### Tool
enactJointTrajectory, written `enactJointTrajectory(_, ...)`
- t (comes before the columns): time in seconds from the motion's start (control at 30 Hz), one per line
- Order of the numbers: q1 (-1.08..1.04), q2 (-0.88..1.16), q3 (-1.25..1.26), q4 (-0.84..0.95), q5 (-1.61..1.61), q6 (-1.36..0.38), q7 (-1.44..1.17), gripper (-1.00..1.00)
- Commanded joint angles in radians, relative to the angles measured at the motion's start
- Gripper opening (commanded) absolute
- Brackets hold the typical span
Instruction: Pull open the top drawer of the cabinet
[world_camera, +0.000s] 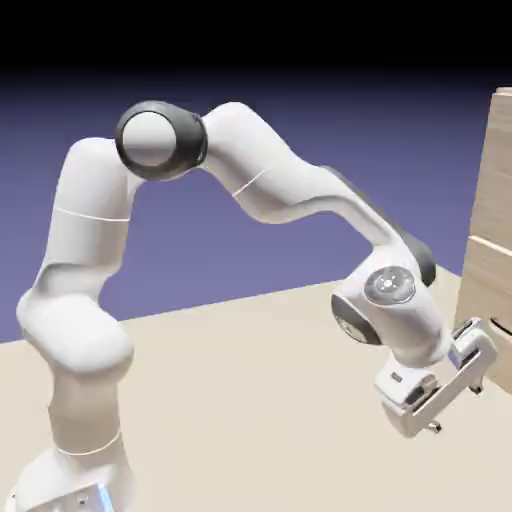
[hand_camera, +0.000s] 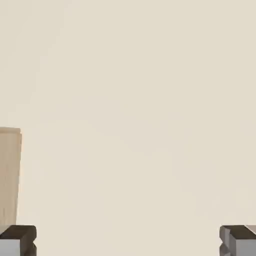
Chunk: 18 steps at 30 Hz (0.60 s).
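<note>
The cabinet, light wood grain, is cut off by the exterior view's right edge. Below its upper part, the top drawer is shut, flush with the panel above it. I cannot make out its handle. My gripper hangs just below and left of the drawer's front, tilted down toward the table, apart from the wood. In the hand view my gripper is open, its fingertips far apart with only table between them. A strip of wood grain shows at that view's left edge.
The beige table runs under the arm and fills most of the hand view. The arm's elbow arches high over it from the base at the lower left.
</note>
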Motion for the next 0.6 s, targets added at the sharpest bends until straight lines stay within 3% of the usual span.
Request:
enactJointTrajectory(0.0, 0.012, 0.031, -0.027, 0.021, 0.044, -0.009, 0.005, 0.0)
enactJointTrajectory(0.57, 0.221, 0.559, -0.486, 0.375, 0.783, -0.168, 0.091, 0.0)
